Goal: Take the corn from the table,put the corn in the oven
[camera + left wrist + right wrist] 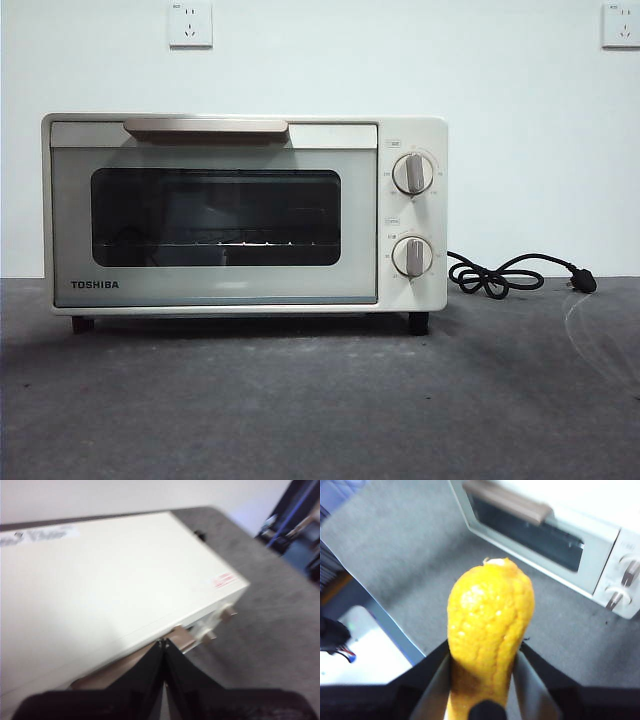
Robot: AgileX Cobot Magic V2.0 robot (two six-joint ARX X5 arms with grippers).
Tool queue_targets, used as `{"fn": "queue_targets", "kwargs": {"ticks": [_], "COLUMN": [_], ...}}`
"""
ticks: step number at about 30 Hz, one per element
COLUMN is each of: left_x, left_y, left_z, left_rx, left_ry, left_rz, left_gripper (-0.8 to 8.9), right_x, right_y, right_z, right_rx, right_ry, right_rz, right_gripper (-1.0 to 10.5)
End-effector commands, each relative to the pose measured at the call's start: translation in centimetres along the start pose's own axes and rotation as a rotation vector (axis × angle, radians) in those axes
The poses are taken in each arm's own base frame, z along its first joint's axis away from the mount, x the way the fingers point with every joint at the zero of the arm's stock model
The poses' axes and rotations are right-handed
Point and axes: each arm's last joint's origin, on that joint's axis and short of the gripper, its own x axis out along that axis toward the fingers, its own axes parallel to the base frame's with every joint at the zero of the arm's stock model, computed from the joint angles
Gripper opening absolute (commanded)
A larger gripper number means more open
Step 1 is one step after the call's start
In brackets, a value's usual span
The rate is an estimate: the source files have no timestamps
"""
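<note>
The cream-white oven [245, 212] stands on the dark grey table [320, 400] with its glass door closed. In the right wrist view, the yellow corn [490, 615] is held above the table in front of the oven [555, 535], with my right gripper [482, 672] shut on it. My left gripper [164, 647] is shut with nothing in it and hovers above the oven's top [110, 580], near the beige handle [125, 667]. Neither arm nor the corn shows in the front view.
The oven's black cord and plug [520, 273] lie coiled on the table to the right of the oven. The table's edge [375, 610] runs near the right gripper, with floor clutter beyond it. Two wall sockets [190, 24] sit high on the white wall.
</note>
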Motion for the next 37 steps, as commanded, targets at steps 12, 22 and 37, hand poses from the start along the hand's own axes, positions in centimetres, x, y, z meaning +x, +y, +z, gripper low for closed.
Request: {"fn": "queue_targets", "kwargs": {"ticks": [12,22,37], "left_x": [5.4,6.8,8.5], "left_y": [-0.7,-0.3,0.3], "left_z": [-1.6,-2.1,-4.3], "left_rx": [0.115,0.108,0.079], "left_ry": [0.134,0.180,0.371], "left_rz": [0.170,0.174,0.187], "left_gripper": [-0.06,-0.06,-0.05], "right_x": [-0.8,-0.8,-0.8], "right_y": [0.2,0.2,0.2], "right_z": [0.6,0.6,0.6], "right_rx": [0.007,0.006,-0.007], "right_ry": [-0.035,-0.035,-0.035], "right_rz": [0.011,0.011,0.011], "right_gripper": [-0.1,-0.1,-0.1]}}
